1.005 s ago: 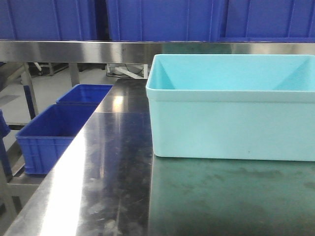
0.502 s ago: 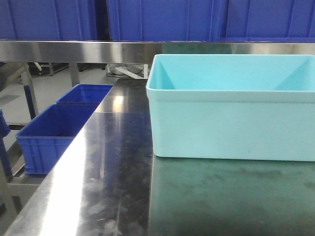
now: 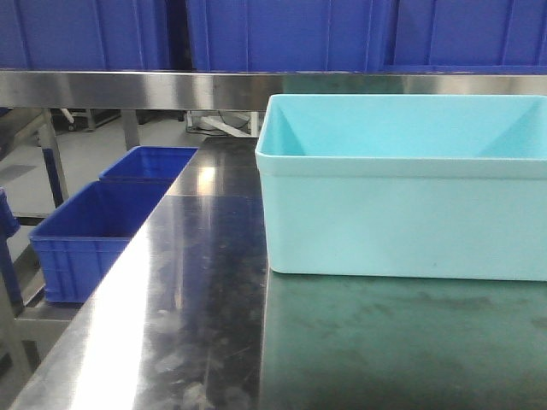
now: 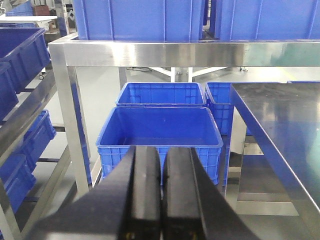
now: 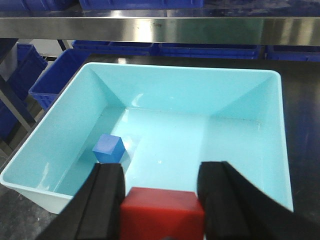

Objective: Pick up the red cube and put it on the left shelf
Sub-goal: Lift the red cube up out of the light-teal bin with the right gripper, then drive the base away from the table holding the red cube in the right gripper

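The red cube (image 5: 162, 210) sits between the two black fingers of my right gripper (image 5: 161, 181), which is shut on it. In the right wrist view it hangs above the near part of a light teal tub (image 5: 50, 145). My left gripper (image 4: 161, 152) is shut with nothing between its pads, and it points at blue crates off the table's left side. A steel shelf rack (image 4: 25, 125) holding blue bins stands at the left edge of the left wrist view. Neither gripper shows in the front view.
A blue cube (image 5: 109, 149) lies on the tub floor near its left wall. The teal tub (image 3: 402, 213) stands on a dark steel table (image 3: 197, 325) under a steel crossbar (image 3: 128, 87). Blue crates (image 4: 160, 127) sit low, left of the table.
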Available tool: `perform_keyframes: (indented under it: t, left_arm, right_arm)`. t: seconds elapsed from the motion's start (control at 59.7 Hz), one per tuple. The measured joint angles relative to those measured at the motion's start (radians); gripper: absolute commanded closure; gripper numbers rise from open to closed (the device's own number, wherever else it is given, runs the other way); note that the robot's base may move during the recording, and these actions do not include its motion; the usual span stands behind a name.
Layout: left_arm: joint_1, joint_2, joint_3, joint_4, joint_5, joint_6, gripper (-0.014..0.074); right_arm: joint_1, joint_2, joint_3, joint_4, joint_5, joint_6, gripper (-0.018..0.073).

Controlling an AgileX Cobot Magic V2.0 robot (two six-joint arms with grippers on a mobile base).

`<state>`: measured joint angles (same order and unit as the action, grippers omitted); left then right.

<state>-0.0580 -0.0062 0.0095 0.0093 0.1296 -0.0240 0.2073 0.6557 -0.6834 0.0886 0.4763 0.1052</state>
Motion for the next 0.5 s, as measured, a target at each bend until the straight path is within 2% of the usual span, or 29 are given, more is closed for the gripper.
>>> perform_keyframes:
  t: [0.502]
  left_arm:
    - [0.000,0.000,0.000,0.000,0.000,0.000,0.0495]
  right_arm:
    - [0.000,0.000,0.000,0.000,0.001,0.000,0.0503]
